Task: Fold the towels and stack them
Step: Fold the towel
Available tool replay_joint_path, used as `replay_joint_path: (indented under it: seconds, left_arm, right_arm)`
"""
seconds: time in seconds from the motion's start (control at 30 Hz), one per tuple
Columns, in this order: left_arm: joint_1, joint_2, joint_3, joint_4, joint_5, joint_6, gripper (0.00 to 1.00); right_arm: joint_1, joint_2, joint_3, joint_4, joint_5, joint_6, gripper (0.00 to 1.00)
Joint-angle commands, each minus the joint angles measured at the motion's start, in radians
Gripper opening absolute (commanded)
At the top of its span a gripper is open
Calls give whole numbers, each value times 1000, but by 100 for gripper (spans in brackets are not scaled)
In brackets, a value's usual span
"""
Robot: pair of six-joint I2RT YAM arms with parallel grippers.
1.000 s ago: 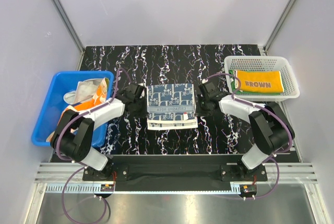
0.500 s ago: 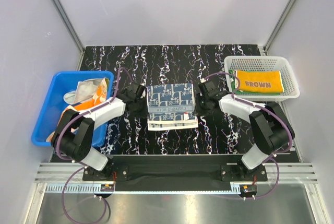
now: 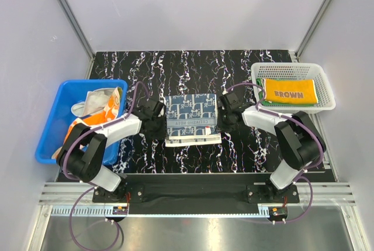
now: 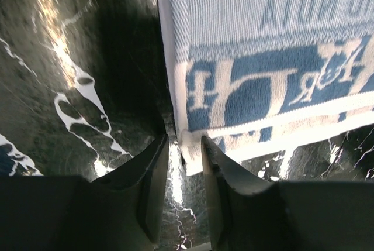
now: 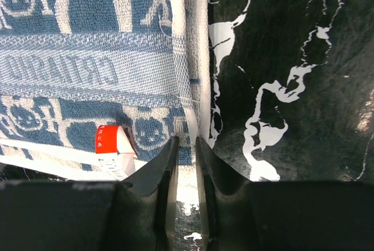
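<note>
1. The left gripper (image 4: 184,143) sits low over the black marbled table (image 3: 187,69) with its fingers (image 4: 153,175) spread a little apart and nothing clamped between them.
2. The folded white and navy towel (image 4: 263,58) lies flat just ahead of those fingers, stretching away toward the right gripper (image 5: 186,141). Its near corner reaches into the gap.
3. The right gripper's fingers (image 5: 166,169) stand only narrowly apart. The towel's pale edge runs into the slit, and I cannot tell whether it is pinched.
4. A red-and-white label (image 5: 111,145) pokes from the towel beside the right gripper's fingertips.
5. Beyond the right gripper, on its outer side, the white basket (image 3: 257,87) holds the orange-yellow towel (image 3: 289,91).
6. Outside the left gripper, the blue bin (image 3: 52,122) holds crumpled towels (image 3: 96,105).
</note>
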State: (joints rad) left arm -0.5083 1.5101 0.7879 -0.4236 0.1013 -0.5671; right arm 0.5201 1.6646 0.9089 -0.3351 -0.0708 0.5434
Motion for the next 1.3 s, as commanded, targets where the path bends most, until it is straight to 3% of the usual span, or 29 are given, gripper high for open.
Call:
replay_joint_path:
  seconds: [0.0, 0.13, 0.3, 0.37, 0.4, 0.5, 0.53, 0.63, 0.97, 1.1, 1.2, 1.27]
  left_arm:
    - [-15, -53, -27, 40, 6, -16, 34]
    - [-15, -31, -36, 46, 2, -13, 33]
    - [-15, -24, -24, 49, -18, -10, 22]
    - [-15, -22, 2, 22, -35, 1, 23]
    - [-15, -24, 11, 11, -58, 6, 29]
    - [-15, -30, 33, -18, -87, 18, 34]
    - [-13, -33, 34, -20, -87, 21, 34]
    - [-13, -33, 45, -12, -81, 19, 34]
    - [-15, 15, 56, 16, -55, 29, 26]
    - [-15, 24, 57, 29, -38, 38, 17]
    - [-13, 27, 63, 25, -38, 41, 5]
    - [-15, 25, 71, 17, -40, 42, 0]
  right_arm:
    - [27, 21, 25, 5, 14, 13, 24]
    - [35, 30, 31, 1, 19, 15, 19]
    - [37, 21, 36, -4, 25, 13, 8]
    - [37, 18, 38, -5, 19, 10, 3]
    - [37, 14, 42, -7, 17, 9, 2]
    - [37, 0, 51, -18, 17, 7, 5]
    - [38, -6, 53, -25, 22, 7, 15]
    - [37, -23, 58, -41, 39, 9, 26]
    - [49, -26, 42, -51, 40, 20, 29]
    - [57, -14, 44, -44, 40, 15, 28]
    - [58, -3, 50, -38, 39, 13, 22]
    - [58, 0, 56, -39, 40, 10, 13]
